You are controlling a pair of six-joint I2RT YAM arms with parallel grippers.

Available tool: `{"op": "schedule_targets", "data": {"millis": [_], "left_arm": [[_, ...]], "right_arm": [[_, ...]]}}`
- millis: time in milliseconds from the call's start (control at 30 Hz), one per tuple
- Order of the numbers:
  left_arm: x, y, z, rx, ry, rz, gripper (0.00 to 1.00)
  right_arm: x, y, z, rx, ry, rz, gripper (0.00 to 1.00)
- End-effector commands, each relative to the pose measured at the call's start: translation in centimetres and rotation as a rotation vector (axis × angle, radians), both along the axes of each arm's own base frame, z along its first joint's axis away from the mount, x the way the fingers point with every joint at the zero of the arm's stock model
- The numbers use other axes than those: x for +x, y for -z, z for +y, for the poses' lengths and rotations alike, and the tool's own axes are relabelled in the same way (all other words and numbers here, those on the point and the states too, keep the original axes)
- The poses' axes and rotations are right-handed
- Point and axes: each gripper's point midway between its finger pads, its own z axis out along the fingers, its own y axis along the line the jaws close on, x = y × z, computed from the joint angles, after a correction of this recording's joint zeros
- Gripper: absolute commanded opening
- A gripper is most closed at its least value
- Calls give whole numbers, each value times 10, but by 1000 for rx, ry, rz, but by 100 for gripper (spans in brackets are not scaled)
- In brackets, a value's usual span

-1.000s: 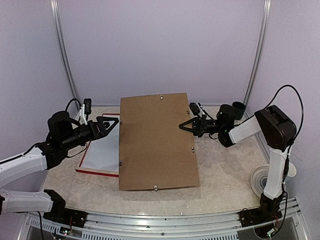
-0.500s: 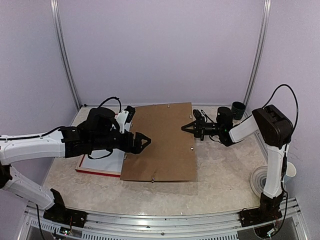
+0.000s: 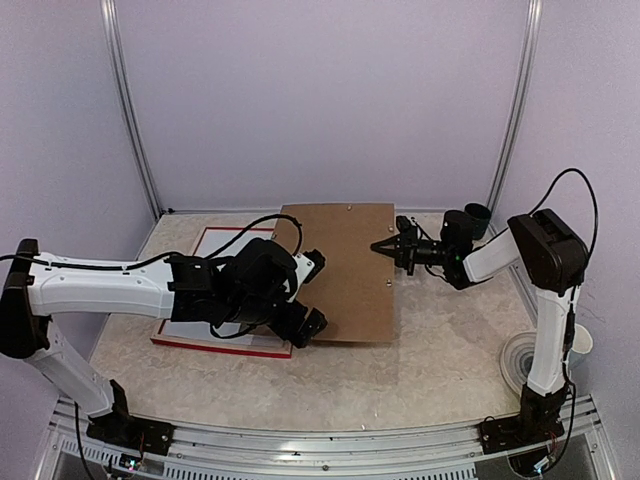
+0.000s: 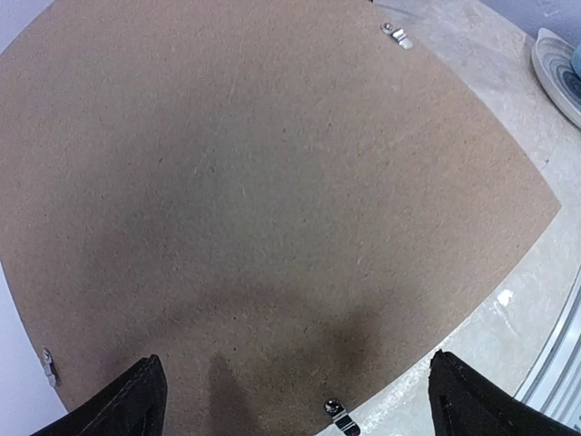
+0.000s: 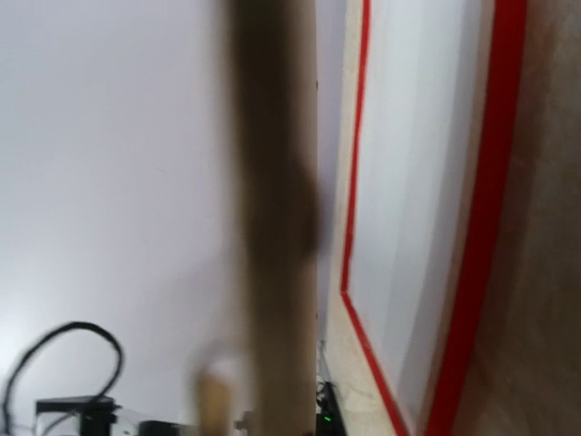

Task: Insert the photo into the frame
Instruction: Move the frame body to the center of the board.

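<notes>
Right pincer (image 3: 386, 247): closed on the right edge of the thin brown hardboard backing panel (image 3: 350, 265). We judge it holds the board there to keep it off the frame's opening.
Left pincer (image 3: 313, 292): jaws spread wide and empty, hovering over the panel's near-left part. Its wrist view is almost all board, probably lining up to take or steady that side.
Frame: the thin, bright red rectangular picture frame (image 3: 190, 345) lies flat on the pale marbled table (image 3: 440, 350), left of the panel and partly under the left arm.
Panel and frame: the arm hides their meeting edge, so we cannot tell whether they touch.
Photo: we see it nowhere; only plain white shows inside the frame.
Stage: early, we judge, since the backing is not yet set aside.
</notes>
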Motion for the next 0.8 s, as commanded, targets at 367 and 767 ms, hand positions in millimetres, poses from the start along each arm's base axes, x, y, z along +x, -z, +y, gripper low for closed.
{"op": "schedule_targets", "data": {"millis": [367, 767], "left_arm": [[-4, 3, 20, 127, 10, -4, 99], [11, 11, 35, 144, -60, -6, 99]], "right_arm": [[8, -27, -13, 60, 12, -53, 0], [6, -33, -13, 69, 7, -68, 0]]}}
